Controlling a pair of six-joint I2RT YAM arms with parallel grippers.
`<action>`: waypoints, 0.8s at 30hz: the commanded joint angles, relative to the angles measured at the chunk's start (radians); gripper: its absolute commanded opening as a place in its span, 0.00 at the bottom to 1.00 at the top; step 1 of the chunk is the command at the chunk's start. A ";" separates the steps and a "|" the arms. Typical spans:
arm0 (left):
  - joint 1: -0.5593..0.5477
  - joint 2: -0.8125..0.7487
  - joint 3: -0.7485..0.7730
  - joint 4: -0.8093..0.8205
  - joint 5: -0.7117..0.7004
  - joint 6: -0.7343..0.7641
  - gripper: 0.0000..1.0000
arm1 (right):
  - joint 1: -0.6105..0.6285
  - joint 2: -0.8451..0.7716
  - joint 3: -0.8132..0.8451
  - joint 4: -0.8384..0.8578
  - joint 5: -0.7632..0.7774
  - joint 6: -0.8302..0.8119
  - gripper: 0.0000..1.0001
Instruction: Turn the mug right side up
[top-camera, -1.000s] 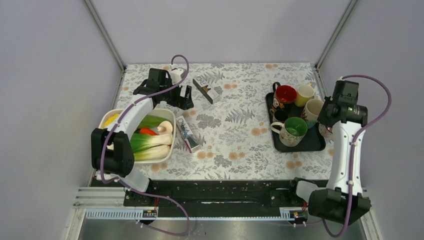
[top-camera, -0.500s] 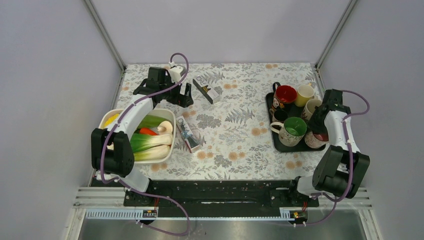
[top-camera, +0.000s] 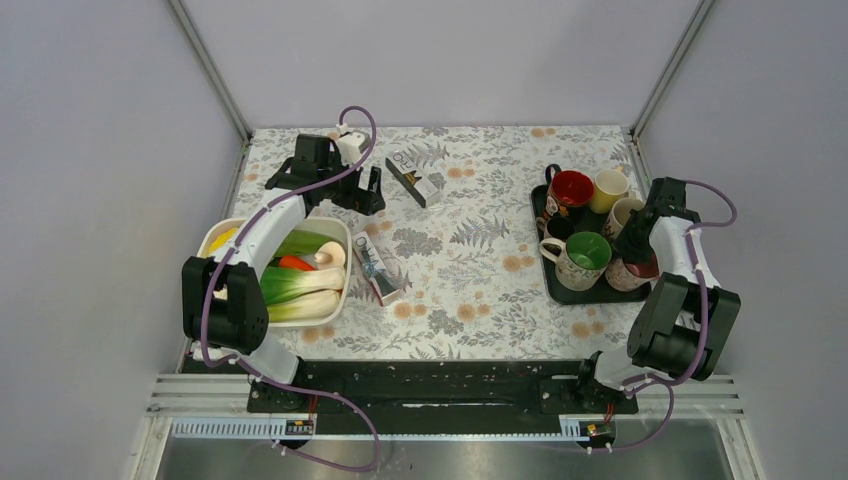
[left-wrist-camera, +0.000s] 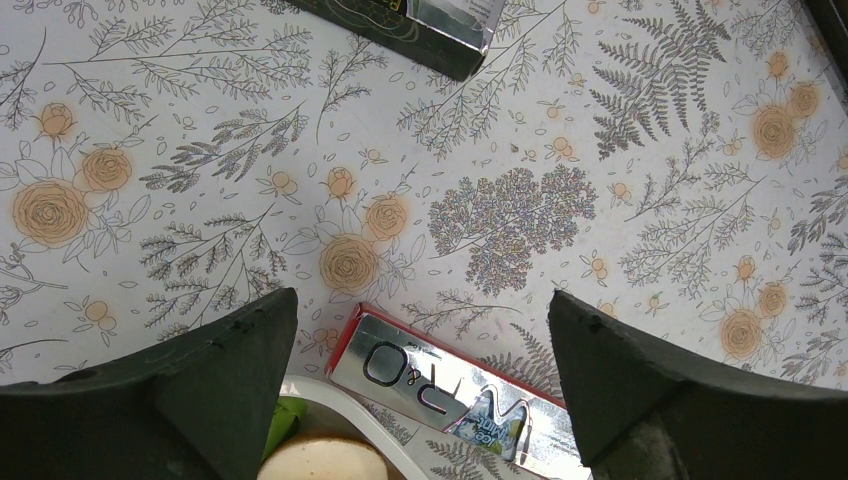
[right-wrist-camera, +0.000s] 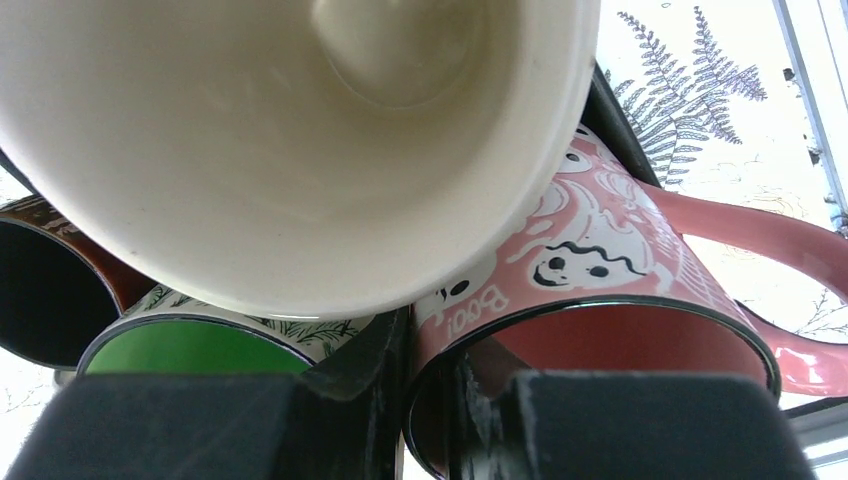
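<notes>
A: Where is the pink mug (right-wrist-camera: 600, 290)?
B: At the near right corner of the tray (top-camera: 590, 292), mouth facing the wrist camera, next to a green-lined mug (right-wrist-camera: 200, 345) and a cream mug (right-wrist-camera: 300, 150).
A: And the right gripper (right-wrist-camera: 425, 365)?
B: Pinched on its rim.
A: Left gripper (left-wrist-camera: 415, 300)?
B: Jaws wide apart above the floral table (left-wrist-camera: 500, 200).

Overhead camera sees whole table (top-camera: 480, 200) — wrist cameras close: left over box (left-wrist-camera: 455, 395), right against mug (right-wrist-camera: 600, 250).

Floral table (top-camera: 470, 280) with white vegetable tub (top-camera: 346, 262), silver box (top-camera: 378, 266), dark box (top-camera: 414, 177), black tray (top-camera: 598, 291).
</notes>
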 joint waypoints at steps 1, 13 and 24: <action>0.006 0.001 0.039 0.024 -0.010 0.006 0.99 | 0.003 -0.011 0.047 0.025 -0.013 -0.001 0.29; 0.005 -0.001 0.022 0.034 -0.010 0.020 0.99 | 0.004 -0.116 0.128 -0.071 0.028 -0.026 0.65; 0.079 -0.116 -0.122 0.210 -0.077 -0.028 0.99 | 0.226 -0.520 -0.081 0.223 -0.194 -0.162 0.99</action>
